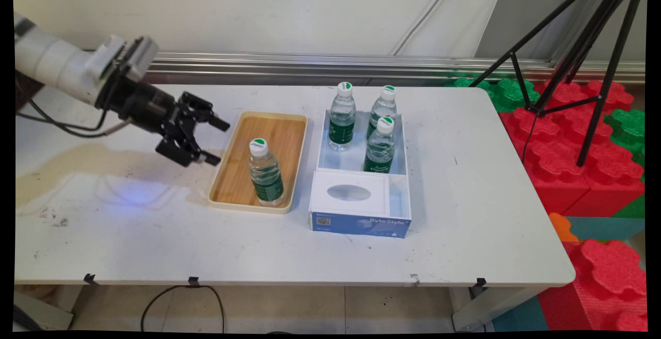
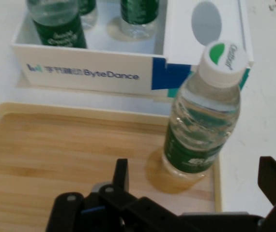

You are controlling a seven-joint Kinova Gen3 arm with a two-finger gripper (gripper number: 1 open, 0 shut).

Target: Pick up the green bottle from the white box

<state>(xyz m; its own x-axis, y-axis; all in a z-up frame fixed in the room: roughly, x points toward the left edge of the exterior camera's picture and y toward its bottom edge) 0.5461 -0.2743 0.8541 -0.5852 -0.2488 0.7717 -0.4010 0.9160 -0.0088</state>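
The gripper (image 1: 215, 141) hangs above the table (image 1: 465, 215), just left of the tray (image 1: 227, 197), its fingers spread wide with nothing between them. In the hand view both fingers show (image 2: 121, 175), and much of the black linkage is visible along the bottom edge.

A bottle (image 1: 265, 172) stands upright in the tray's near right corner, close to the rim, white cap with a green mark on top. The hand view shows it right of centre, between the spread fingers but well beyond them (its label text is too small to read).

Right of the tray sits a white box (image 1: 408, 194) with pale lettering on its blue near face. Its far compartment holds three upright bottles (image 1: 342, 118); the near part carries a white lid with an oval opening (image 1: 349, 192). In the hand view those three bottles are cut off at the top edge, only their lower halves showing
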